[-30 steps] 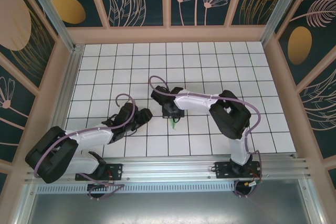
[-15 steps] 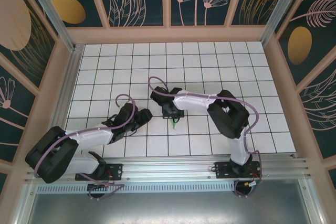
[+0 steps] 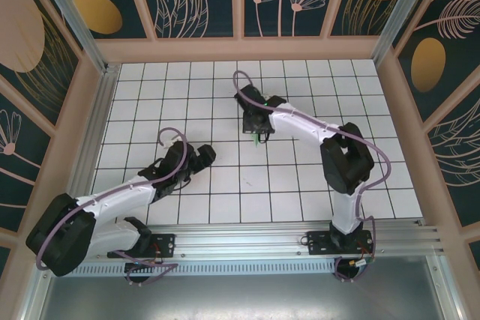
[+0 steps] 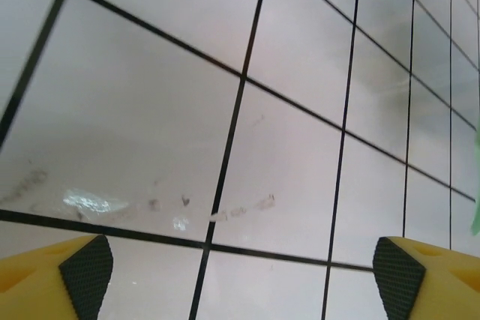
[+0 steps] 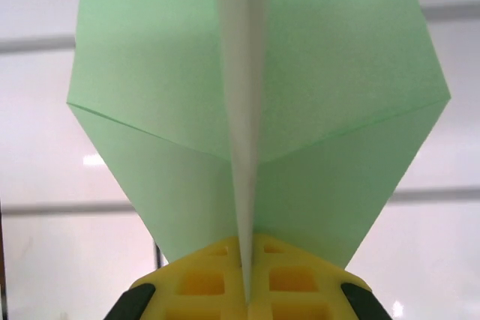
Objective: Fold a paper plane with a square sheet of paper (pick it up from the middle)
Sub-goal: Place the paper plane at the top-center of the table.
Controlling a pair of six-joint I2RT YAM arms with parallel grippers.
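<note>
While left hand (image 4: pixel 241 275) gapes, right hand (image 5: pixel 244 294) clamps plane (image 5: pixel 337 73).

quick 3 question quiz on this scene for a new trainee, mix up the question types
1. True or false: the left hand is gripping the paper plane.
2. The paper plane is: A) red B) light green C) blue.
3. Fill in: the right hand is shut on the ____.

Key: 1 false, the left hand is open and empty; 2 B; 3 paper plane.
</note>
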